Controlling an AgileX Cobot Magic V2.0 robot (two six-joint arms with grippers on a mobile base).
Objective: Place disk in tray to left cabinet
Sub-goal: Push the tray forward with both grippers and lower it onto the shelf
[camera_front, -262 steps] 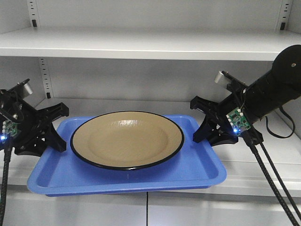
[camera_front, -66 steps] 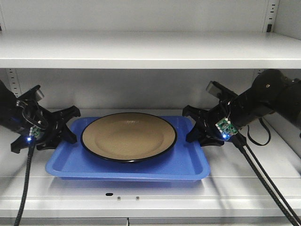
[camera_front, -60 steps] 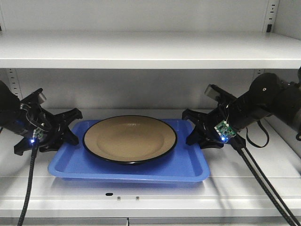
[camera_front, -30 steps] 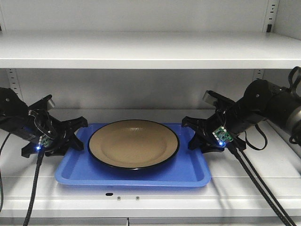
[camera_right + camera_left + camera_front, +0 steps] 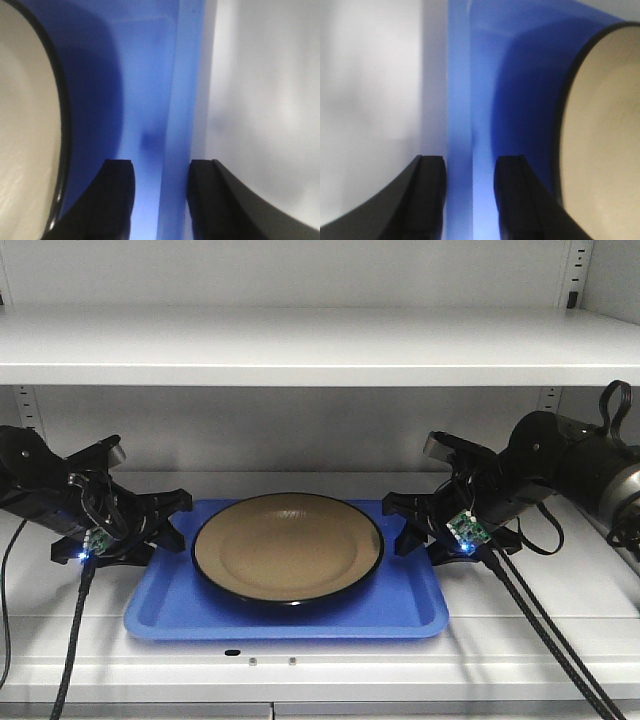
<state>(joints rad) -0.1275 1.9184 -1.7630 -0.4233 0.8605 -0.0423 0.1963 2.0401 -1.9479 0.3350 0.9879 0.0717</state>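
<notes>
Tray (image 5: 290, 602) is the thing to anchor on here: blue plastic, low rim, sitting on the lower shelf of the left cabinet (image 5: 300, 340). The disk (image 5: 288, 552) sits in the middle of it, filling most of its width, leaving a broad blue strip on each side.

Left gripper (image 5: 172, 512) is at the tray's left short edge, right gripper (image 5: 398, 520) at its right short edge. In the wrist views each one has its fingers straddling the rim, one inside the tray and one outside on the shelf side, with a narrow gap between them. Whether they're actually pinching the rim or just sitting loosely around it, I can't tell; the close-ups are blurry.

Handling-wise, my guess: the disk looks glossy and hard, probably ceramic or enamel, so fairly heavy, slippery and chippable. Nothing pins it down, so any tilt could send it sliding across the smooth plastic. The tray itself probably flexes a bit under that load. So the short-edge rims are the right place to hold, both sides level, since the disk takes up the middle.
</notes>
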